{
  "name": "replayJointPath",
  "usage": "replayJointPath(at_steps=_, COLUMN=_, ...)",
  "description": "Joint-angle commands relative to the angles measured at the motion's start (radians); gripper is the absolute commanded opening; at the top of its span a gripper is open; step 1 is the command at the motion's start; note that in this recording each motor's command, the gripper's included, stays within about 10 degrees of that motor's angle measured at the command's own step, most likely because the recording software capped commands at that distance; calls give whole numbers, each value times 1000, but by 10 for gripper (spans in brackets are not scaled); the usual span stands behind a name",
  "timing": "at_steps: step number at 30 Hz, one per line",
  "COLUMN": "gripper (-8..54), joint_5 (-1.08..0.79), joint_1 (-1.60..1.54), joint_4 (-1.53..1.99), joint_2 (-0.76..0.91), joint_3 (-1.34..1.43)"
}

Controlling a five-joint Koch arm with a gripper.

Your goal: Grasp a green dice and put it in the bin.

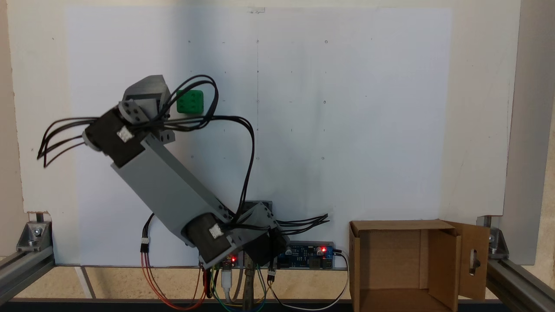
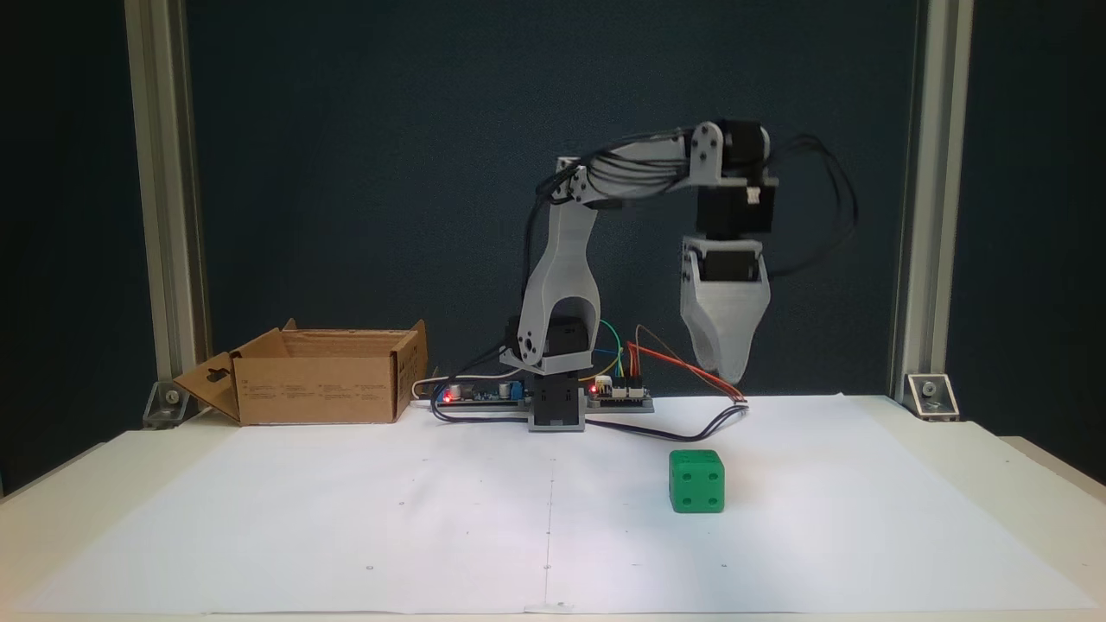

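Green dice: on the white paper sheet, right of centre in a fixed view, four pips facing the camera. Gripper: hangs above and behind the dice, holding nothing; jaw opening cannot be told. Bin: far left, open; its small print is unreadable. Circuit boards: red lights lit, at the arm base.

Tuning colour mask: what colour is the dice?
Bright green dice, clearest in a fixed view from the front.
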Motion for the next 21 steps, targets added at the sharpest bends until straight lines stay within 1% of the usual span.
replayJointPath(at_steps=1, gripper=424, joint_5=92, joint_1=11, joint_4=26, joint_2=0, joint_3=-60)
replayJointPath(at_steps=6, gripper=424, joint_5=138, joint_1=32, joint_4=25, joint_2=-14, joint_3=-60)
replayJointPath(at_steps=21, gripper=434, joint_5=138, joint_1=51, joint_4=14, joint_2=-21, joint_3=-32)
